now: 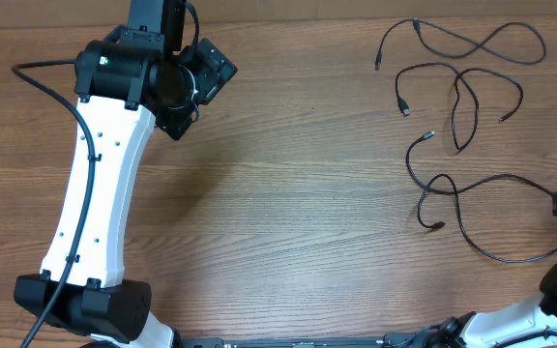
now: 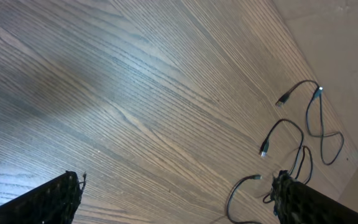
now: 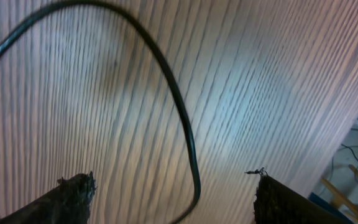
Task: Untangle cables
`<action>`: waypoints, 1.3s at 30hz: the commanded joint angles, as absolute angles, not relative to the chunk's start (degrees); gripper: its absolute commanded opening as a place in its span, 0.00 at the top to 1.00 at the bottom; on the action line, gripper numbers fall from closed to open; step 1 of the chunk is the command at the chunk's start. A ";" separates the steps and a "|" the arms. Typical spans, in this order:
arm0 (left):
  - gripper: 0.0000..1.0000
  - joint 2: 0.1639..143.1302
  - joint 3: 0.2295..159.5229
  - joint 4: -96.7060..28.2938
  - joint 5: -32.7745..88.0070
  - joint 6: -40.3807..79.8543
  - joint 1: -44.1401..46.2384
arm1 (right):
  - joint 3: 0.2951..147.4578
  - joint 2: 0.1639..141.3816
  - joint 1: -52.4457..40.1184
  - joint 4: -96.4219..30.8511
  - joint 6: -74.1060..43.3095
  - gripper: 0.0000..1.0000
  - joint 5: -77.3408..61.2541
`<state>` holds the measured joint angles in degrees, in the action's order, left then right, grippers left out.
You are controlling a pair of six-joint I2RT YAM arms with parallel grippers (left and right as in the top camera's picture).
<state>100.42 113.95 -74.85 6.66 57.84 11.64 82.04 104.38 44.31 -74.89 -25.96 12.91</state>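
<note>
While the thin black flexible cables (image 1: 460,79) lie loose on the brown wood-grain bench (image 1: 288,193), the black two-finger right gripper (image 3: 174,176) serves as the reference point; all cables sit near it, fanned out toward the far bench edge; several show small plug ends, some silver-tipped. The strands appear largely separated; several strands cross themselves, and whether the strands nearest the right gripper are one cord or two cannot be told.

Right gripper: fingers spread wide, pinching nothing; one curved loop of black cable (image 3: 184,124) runs on the bench between the fingers, touching neither as far as the wrist view shows. Left gripper (image 2: 178,180): fingers fully spread and empty; it hovers over bare bench well apart from the right gripper, with the cables (image 2: 265,148) visible only in the distance.

Probable faults from this state:
- Closing on the loop and pulling sideways would likely drag that strand over its neighbours; cause: the cords lie close together and slide easily on smooth wood; result: a fresh tangle.
- A thin cord may slip out between the fingers; cause: a shallow or off-centre pinch.
- The loop may snag on a fingertip during lift; cause: the cable curving round one finger.
- A plug end may whip across another strand; cause: a fast pull.
</note>
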 commanded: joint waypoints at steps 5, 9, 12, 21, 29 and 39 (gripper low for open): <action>0.00 100.42 115.28 -74.83 5.30 56.53 12.12 | 77.08 103.96 44.42 -69.80 -28.29 0.25 11.75; 0.00 100.42 115.26 -74.89 5.30 56.53 12.12 | 73.91 103.96 44.42 -65.32 -28.29 0.35 11.49; 0.00 100.42 115.26 -74.83 5.30 56.55 12.12 | 72.25 103.96 44.42 -62.39 -28.32 0.50 11.53; 0.00 100.40 115.26 -74.85 5.34 56.55 12.12 | 72.20 103.96 44.42 -54.46 -28.08 0.65 11.51; 0.00 100.42 115.26 -75.05 5.37 56.55 12.12 | 72.58 103.96 44.36 -50.89 -24.84 0.29 11.49; 0.01 100.71 115.26 -74.35 14.68 45.30 12.32 | 89.06 103.94 44.31 -69.04 -25.26 0.00 7.16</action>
<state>100.42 113.95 -74.63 8.82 54.39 11.64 82.61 104.42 44.23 -66.74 -25.23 9.87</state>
